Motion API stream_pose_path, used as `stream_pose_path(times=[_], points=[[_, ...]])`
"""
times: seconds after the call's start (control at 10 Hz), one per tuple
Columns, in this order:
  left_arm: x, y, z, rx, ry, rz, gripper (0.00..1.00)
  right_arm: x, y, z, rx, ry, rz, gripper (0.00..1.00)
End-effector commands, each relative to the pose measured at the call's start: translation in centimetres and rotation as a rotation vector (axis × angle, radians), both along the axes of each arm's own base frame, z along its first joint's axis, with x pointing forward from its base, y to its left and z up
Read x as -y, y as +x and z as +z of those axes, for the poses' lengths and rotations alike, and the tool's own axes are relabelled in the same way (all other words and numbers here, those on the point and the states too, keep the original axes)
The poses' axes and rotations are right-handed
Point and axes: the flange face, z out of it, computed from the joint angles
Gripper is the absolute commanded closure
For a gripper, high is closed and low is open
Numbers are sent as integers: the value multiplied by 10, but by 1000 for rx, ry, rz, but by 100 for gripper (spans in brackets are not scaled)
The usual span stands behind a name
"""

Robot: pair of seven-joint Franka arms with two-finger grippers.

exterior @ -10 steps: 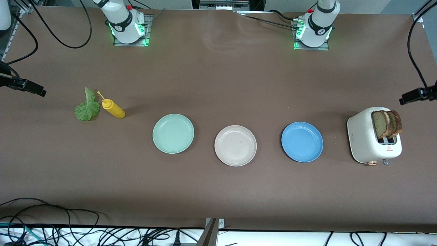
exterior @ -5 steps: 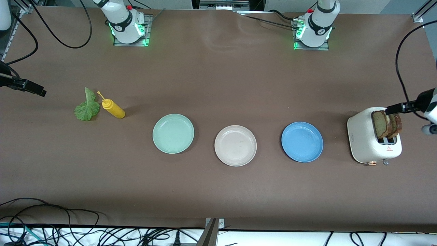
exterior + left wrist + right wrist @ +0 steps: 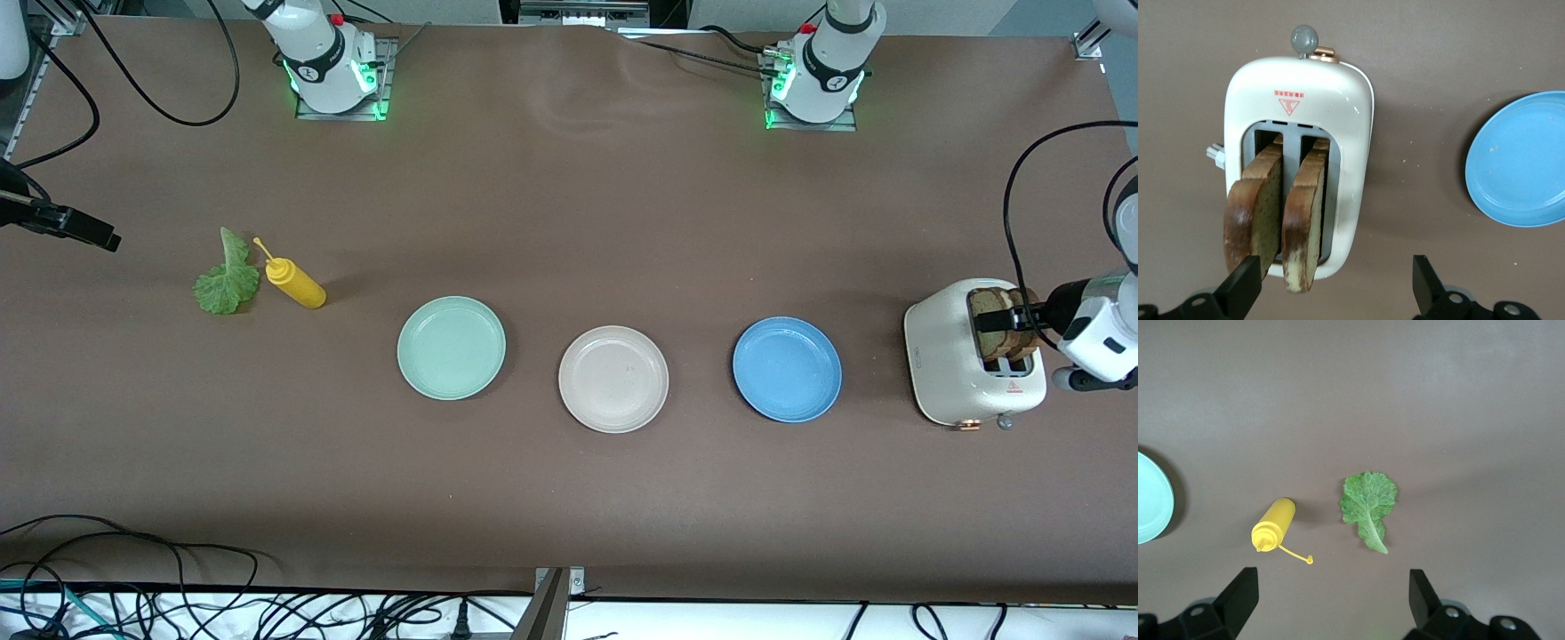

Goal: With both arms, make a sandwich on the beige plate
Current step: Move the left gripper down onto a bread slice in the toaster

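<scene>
Glossy white toaster [image 3: 1298,127] holds two crusty brown bread slices [image 3: 1281,217] beneath the wide-spread left end effector [image 3: 1335,290].

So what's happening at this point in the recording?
Sandwich-making has barely begun. The left gripper hangs open over the toaster, lined up on the two bread slices standing in its slots. The right gripper waits open above the lettuce leaf and yellow squeeze bottle. The beige plate, between the mint-green plate and blue plate, holds nothing yet.

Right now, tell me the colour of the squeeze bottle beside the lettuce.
Yellow: the squeeze bottle shows best in the right wrist view.
</scene>
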Motion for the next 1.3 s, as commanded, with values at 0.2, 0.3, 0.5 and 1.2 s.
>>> stream_pose_path(times=[0.2,0.3,0.5,1.2], points=[[-9,6,-3,4,-8,5,0,2,-2,3,5,19,-2,0],[-10,6,-3,4,-8,7,0,2,-2,3,5,19,-2,0],[-18,2,-22,-27,-36,31,8,3,-2,4,6,19,-3,0],[-22,-2,-46,-90,-50,47,100,3,-1,1,2,20,-3,0]])
